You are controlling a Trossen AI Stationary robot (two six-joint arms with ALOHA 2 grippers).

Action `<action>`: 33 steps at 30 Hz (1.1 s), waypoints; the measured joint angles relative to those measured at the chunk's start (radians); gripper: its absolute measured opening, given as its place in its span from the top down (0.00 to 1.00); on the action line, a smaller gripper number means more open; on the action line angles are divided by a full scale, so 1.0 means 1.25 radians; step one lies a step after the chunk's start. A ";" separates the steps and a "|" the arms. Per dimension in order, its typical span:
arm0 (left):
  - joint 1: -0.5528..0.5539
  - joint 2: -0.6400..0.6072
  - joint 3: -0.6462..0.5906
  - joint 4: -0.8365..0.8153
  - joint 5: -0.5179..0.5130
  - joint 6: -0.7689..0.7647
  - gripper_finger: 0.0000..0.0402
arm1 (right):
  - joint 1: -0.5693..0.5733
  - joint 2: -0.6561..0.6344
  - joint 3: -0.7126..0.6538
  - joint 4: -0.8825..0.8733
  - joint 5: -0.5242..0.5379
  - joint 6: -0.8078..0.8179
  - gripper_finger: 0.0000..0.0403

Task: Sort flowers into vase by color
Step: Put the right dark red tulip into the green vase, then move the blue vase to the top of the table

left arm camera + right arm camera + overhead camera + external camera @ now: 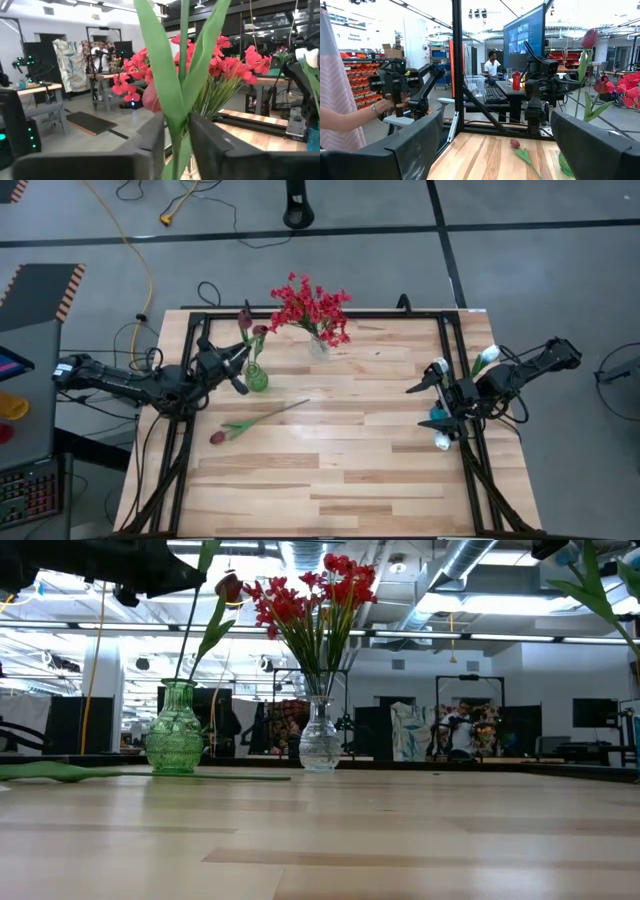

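A green glass vase (pixel 257 378) stands at the table's left and holds two maroon tulips (pixel 246 316), their stems in its mouth. My left gripper (pixel 238 366) is level beside it, slightly open, with one tulip's stem and leaves (pixel 176 100) in the gap. A clear vase (pixel 318 346) behind holds the red flowers (pixel 310 305). Another maroon tulip (pixel 255 421) lies flat on the table. My right gripper (pixel 428 405) waits wide open at the right edge among white tulip buds (pixel 487 355); the arm hides what they rest on. My left gripper has the tulip's green stem and leaves (pixel 175 142) between its two fingers, partway up above the vase's mouth. The fingers come in level from the table's left, across the stem. Whether either finger touches the leaf, I cannot tell. The tulip stands upright in the green vase.
A black metal frame (pixel 452 340) runs along the table's far and side edges. The wooden top between the vases and the near edge is bare apart from the lying tulip. In the right wrist view a person's arm (pixel 350 115) shows beyond the table.
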 joint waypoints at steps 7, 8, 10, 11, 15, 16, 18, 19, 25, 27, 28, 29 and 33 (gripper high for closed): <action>-0.031 0.000 0.010 -0.036 -0.044 -0.018 0.56 | 0.000 0.000 0.000 0.000 0.000 0.000 0.01; -0.038 0.000 0.014 -0.042 -0.063 -0.024 0.54 | 0.000 0.000 0.000 0.000 0.000 0.000 0.01; -0.052 -0.001 0.024 -0.063 -0.092 -0.029 0.50 | 0.000 0.000 0.000 0.000 0.000 0.000 0.01; -0.059 0.000 0.028 -0.069 -0.106 -0.028 0.49 | 0.000 0.000 0.000 0.000 0.000 0.000 0.01; -0.088 -0.001 0.042 -0.072 -0.143 -0.008 0.47 | 0.000 0.000 0.000 0.001 0.000 0.000 0.01; -0.096 -0.001 0.045 -0.072 -0.143 -0.003 0.47 | 0.000 0.000 0.000 0.002 0.000 0.000 0.01; -0.114 0.000 0.051 -0.072 -0.141 0.005 0.47 | 0.000 0.000 0.000 0.004 0.000 0.000 0.01; -0.124 0.000 0.055 -0.072 -0.141 0.011 0.47 | 0.000 0.000 0.000 0.005 0.000 0.000 0.01; -0.180 -0.001 0.076 -0.071 -0.141 0.050 0.47 | 0.002 0.000 0.000 0.007 -0.001 0.010 0.01; -0.195 0.000 0.078 -0.071 -0.141 0.054 0.47 | 0.002 0.000 0.000 0.023 -0.002 0.031 0.01; -0.201 -0.001 0.078 -0.072 -0.141 0.054 0.47 | 0.002 0.000 0.000 0.038 -0.002 0.040 0.01; -0.207 0.000 0.078 -0.072 -0.141 0.054 0.47 | 0.002 0.000 0.000 0.054 -0.002 0.049 0.01; -0.226 0.000 0.078 -0.072 -0.140 0.054 0.47 | 0.002 0.000 0.000 0.123 -0.002 0.055 0.01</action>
